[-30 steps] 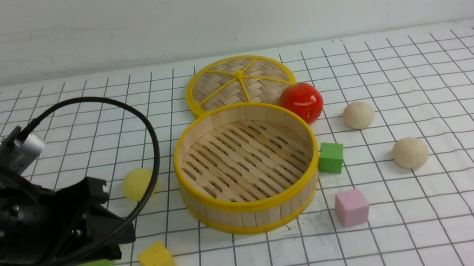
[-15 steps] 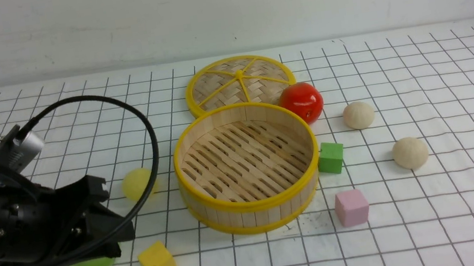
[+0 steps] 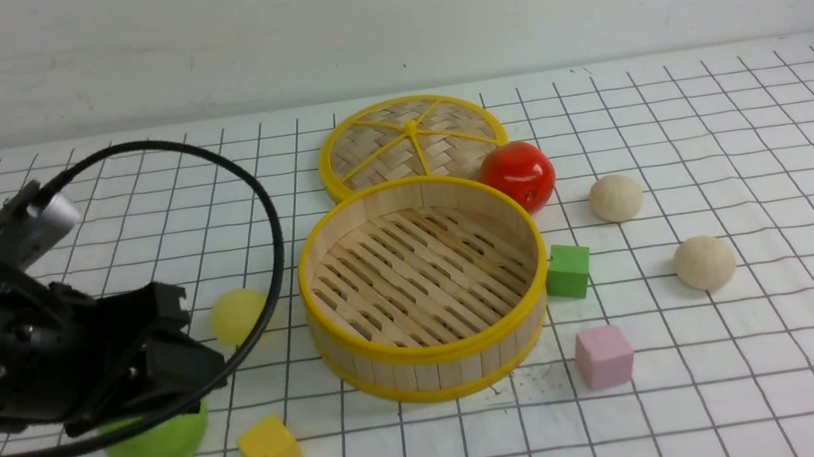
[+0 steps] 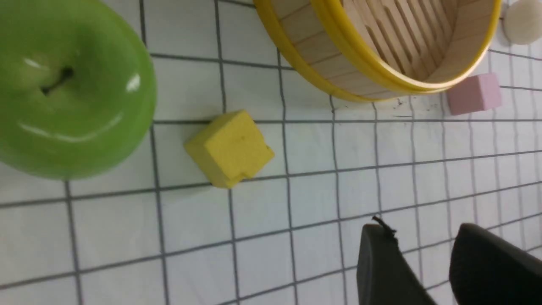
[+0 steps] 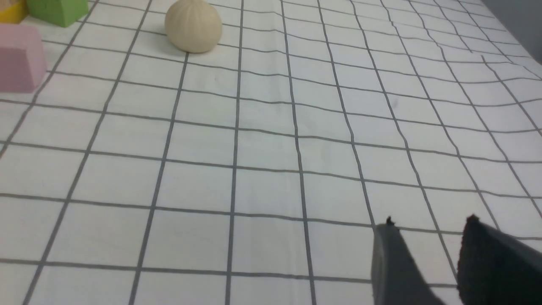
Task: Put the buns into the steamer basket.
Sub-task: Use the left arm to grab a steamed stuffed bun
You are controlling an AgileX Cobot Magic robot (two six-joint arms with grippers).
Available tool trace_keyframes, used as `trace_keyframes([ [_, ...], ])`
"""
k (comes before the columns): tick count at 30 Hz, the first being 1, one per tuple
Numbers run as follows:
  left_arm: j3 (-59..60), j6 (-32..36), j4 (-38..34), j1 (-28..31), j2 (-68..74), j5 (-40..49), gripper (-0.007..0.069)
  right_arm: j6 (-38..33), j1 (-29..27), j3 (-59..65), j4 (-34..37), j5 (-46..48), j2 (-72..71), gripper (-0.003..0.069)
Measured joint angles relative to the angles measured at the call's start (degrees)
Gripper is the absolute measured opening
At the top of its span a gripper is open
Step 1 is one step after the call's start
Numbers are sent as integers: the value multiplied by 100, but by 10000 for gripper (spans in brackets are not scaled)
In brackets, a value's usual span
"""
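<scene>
The steamer basket (image 3: pixel 433 352) stands empty mid-table; its wall (image 4: pixel 322 46) also shows in the left wrist view. A pale yellow bun (image 3: pixel 237 315) lies just left of it. Two cream buns (image 3: pixel 615 197) (image 3: pixel 704 262) lie to its right. The nearer cream bun (image 5: pixel 193 25) shows far ahead in the right wrist view. My left gripper (image 3: pixel 196 370) (image 4: pixel 419 231) hovers at the front left, over the green apple and short of the yellow bun, open with nothing between its fingers. My right gripper (image 5: pixel 430 224) is open over bare cloth and is out of the front view.
A green apple (image 3: pixel 157 443) (image 4: pixel 72 89) sits under my left arm, a yellow cube (image 3: pixel 269 451) (image 4: pixel 228 148) beside it. The woven lid (image 3: pixel 410 139) and red tomato (image 3: pixel 520 175) lie behind the basket. A green cube (image 3: pixel 568 270) and pink cube (image 3: pixel 604 356) sit at its right.
My left arm has risen and shifted slightly, so more of the green apple shows beneath it. Nothing else has moved.
</scene>
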Motion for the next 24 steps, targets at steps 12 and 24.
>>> trace_keyframes([
  [12,-1423,-2529,2894,-768,1462,23,238,0,0,0,0,0,0,239],
  [24,-2802,-2716,3293,-768,2797,138,238,0,0,0,0,0,0,239],
])
